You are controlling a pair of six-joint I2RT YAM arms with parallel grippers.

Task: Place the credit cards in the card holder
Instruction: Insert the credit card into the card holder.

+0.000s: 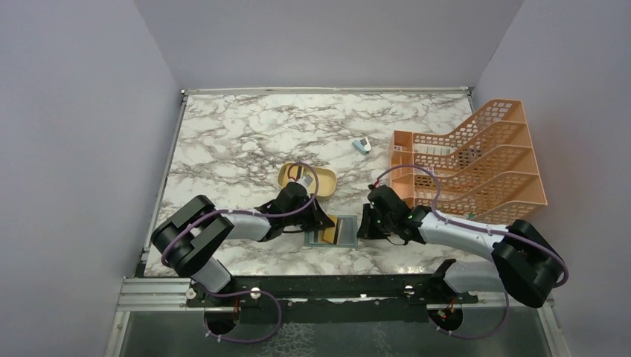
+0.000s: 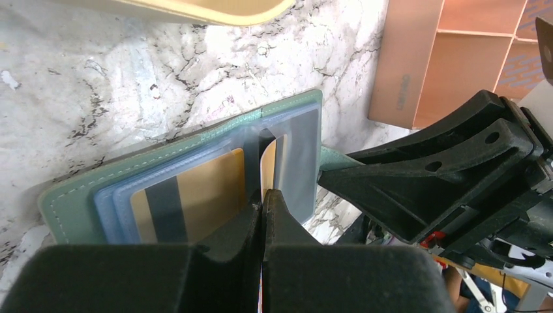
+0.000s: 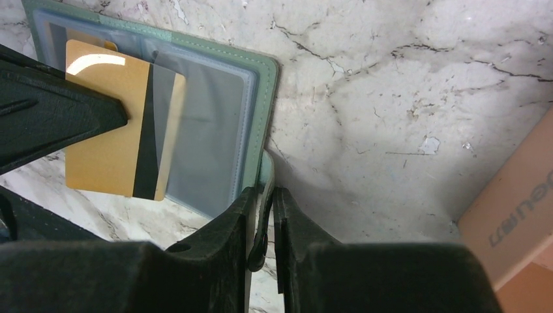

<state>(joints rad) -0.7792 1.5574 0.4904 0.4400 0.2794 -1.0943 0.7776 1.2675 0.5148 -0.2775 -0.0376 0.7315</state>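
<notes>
Marble top (image 1: 223,141): card (image 3: 98,150) seemingly in left pincer (image 2: 263,197)

Credit card (image 3: 104,130) partly in card holder (image 1: 346,230); dish (image 1: 326,182) behind, rack (image 1: 476,167) right.

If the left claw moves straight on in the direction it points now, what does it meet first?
Most likely the card holder: its clear pocket lies directly ahead, and the gold card in the left claw overlaps it. The right claw, clamped on the holder's far edge, seems farther on.
</notes>
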